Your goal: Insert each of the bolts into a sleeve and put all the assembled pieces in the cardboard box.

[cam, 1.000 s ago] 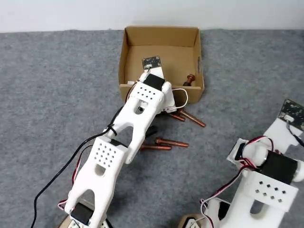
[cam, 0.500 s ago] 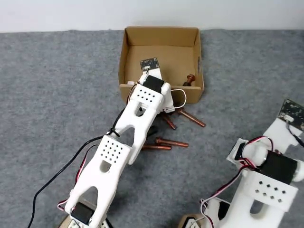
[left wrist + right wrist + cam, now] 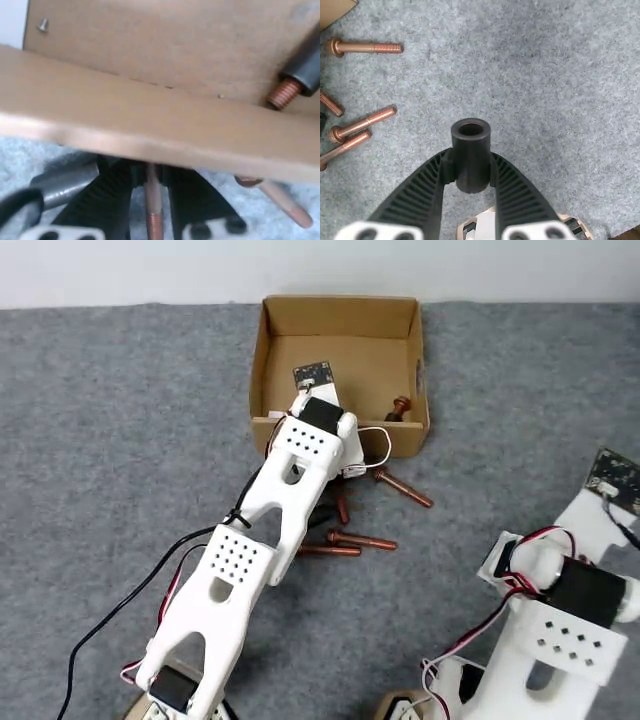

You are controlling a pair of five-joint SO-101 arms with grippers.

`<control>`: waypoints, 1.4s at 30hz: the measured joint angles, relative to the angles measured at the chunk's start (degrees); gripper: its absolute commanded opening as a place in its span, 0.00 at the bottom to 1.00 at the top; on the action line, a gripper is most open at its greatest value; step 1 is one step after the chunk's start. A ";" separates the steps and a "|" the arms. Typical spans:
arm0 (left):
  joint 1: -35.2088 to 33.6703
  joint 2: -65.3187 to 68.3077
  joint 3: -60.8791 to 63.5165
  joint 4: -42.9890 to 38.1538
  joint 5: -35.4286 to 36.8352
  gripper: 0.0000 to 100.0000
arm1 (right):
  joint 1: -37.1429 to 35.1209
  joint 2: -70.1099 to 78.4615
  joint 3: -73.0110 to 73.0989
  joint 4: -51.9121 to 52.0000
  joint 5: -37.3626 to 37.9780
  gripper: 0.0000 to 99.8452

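My left gripper is shut on a copper bolt, held just in front of the near wall of the cardboard box. From above, this bolt pokes out from under the left arm, close to the box. An assembled piece lies in the box's near right corner, and its black sleeve and thread are seen over the wall. My right gripper is shut on a black sleeve, held upright above the carpet at the table's near right.
Loose bolts lie on the grey carpet in front of the box: one by its right corner and two nearer me. A black sleeve lies beside the left arm. The right arm stands at the near right.
The bolt in my left gripper has swung from lying slantwise beside another bolt to pointing towards me. The left wrist shifted slightly left. The right arm has kept still.
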 measured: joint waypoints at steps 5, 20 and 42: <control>-0.18 -3.43 1.76 0.97 0.00 0.00 | 0.00 0.00 0.00 0.00 0.00 0.01; 11.78 -49.58 35.34 1.58 -5.98 0.00 | -8.53 0.00 0.00 -0.09 0.00 0.01; 12.92 -102.42 77.89 -12.48 -11.69 0.00 | -28.13 -11.69 2.37 -10.37 0.00 0.01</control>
